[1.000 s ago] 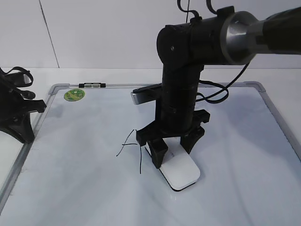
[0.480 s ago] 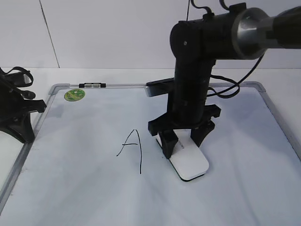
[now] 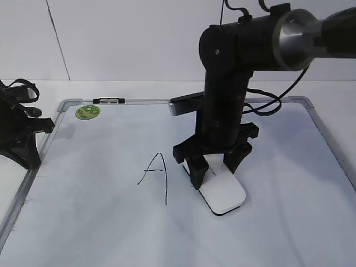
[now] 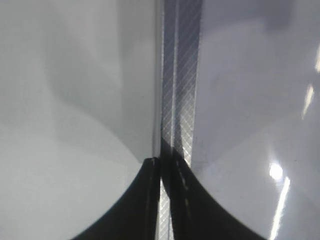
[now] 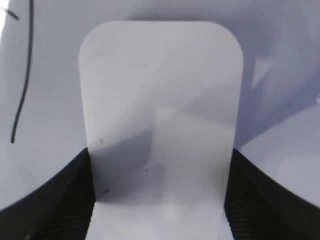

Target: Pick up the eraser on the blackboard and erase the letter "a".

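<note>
My right gripper (image 3: pixel 213 171) is shut on the white eraser (image 3: pixel 225 196) and holds it flat on the blackboard (image 3: pixel 83 183), just right of the capital "A" (image 3: pixel 157 172). In the right wrist view the eraser (image 5: pixel 160 100) fills the space between my jaws (image 5: pixel 160 192), with a stroke of the "A" (image 5: pixel 22 75) at the left edge. No lowercase "a" shows in any view; the spot under the eraser is hidden. My left gripper (image 3: pixel 29 151) rests shut at the board's left edge, its jaws (image 4: pixel 162 162) over the metal frame (image 4: pixel 182 75).
A round green sticker (image 3: pixel 88 112) and a small black-and-white clip (image 3: pixel 109 100) sit at the board's far left edge. The right arm's cable hangs behind it over the board's far right part. A white wall stands behind the table.
My right gripper slid the eraser to the right, away from the capital "A", which now shows whole, then eased slightly back left. The left arm has not moved.
</note>
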